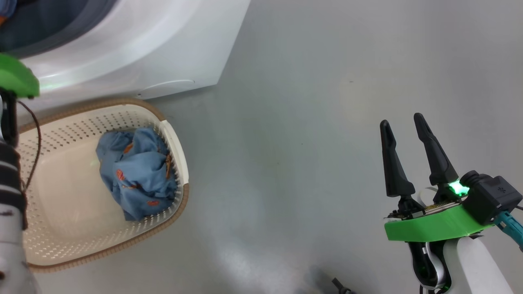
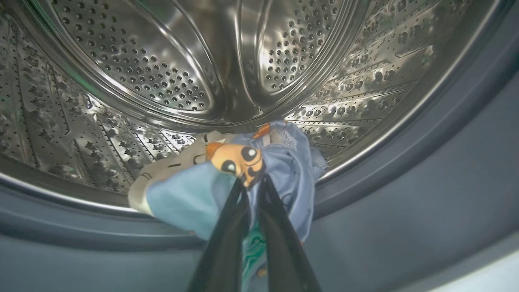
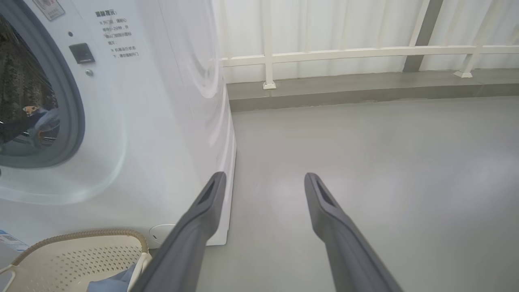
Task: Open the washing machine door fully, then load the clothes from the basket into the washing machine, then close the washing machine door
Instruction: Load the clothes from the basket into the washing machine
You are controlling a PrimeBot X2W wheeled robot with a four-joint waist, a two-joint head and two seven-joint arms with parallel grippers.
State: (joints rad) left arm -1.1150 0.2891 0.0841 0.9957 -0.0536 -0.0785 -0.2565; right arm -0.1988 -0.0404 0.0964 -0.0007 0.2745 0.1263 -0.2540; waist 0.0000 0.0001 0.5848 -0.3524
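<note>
Left gripper (image 2: pixel 253 182) clamped narrow on bear-print cloth (image 2: pixel 190 198) at drum (image 2: pixel 162 61) mouth. Drum lies straight ahead of tips; cloth hangs over gasket (image 2: pixel 405 182). Second piece (image 1: pixel 137 171) in basket (image 1: pixel 61 134), right side. Right gripper (image 1: pixel 401 120) wide, empty, well right of it.

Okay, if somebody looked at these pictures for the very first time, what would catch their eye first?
The left gripper, shut on a bear-print cloth, holds it at the mouth of the shiny perforated drum. On the floor beside the washing machine, a blue garment lies in the cream basket. The right gripper hangs open over bare grey floor.
</note>
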